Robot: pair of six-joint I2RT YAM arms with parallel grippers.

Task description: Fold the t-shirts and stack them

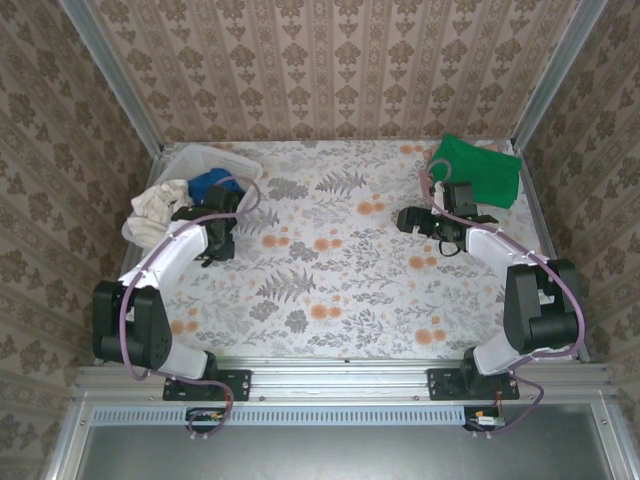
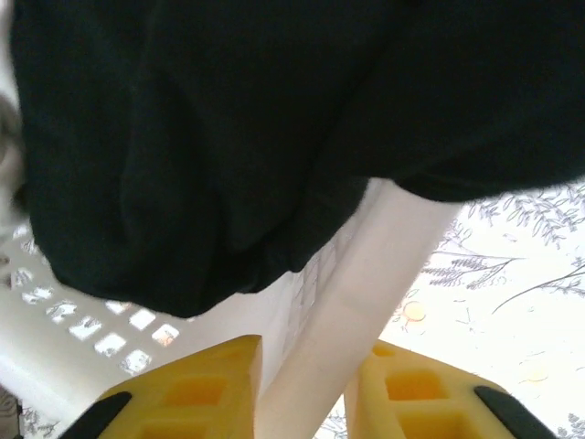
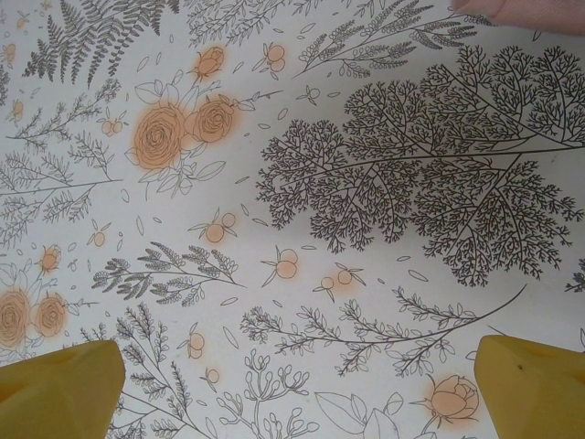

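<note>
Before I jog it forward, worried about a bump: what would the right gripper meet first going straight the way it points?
Most likely the flowered tablecloth. The right gripper, jaws open, faces bare cloth with nothing between. How far off it lies is unclear.

Boxed in on three sides by walls [image 1: 330, 60] papered in beige-and-brown damask stripes, with silver metal posts [image 1: 112, 75] slanting up at both back corners. Floored by a white worktop [image 1: 330, 260] printed in grey ferns and orange roses, lit bright and even, barely shadowed. Edged at the near side by a metal rail [image 1: 340, 372] and a slotted strip, then a dark grey panel [image 1: 340, 455].
</note>
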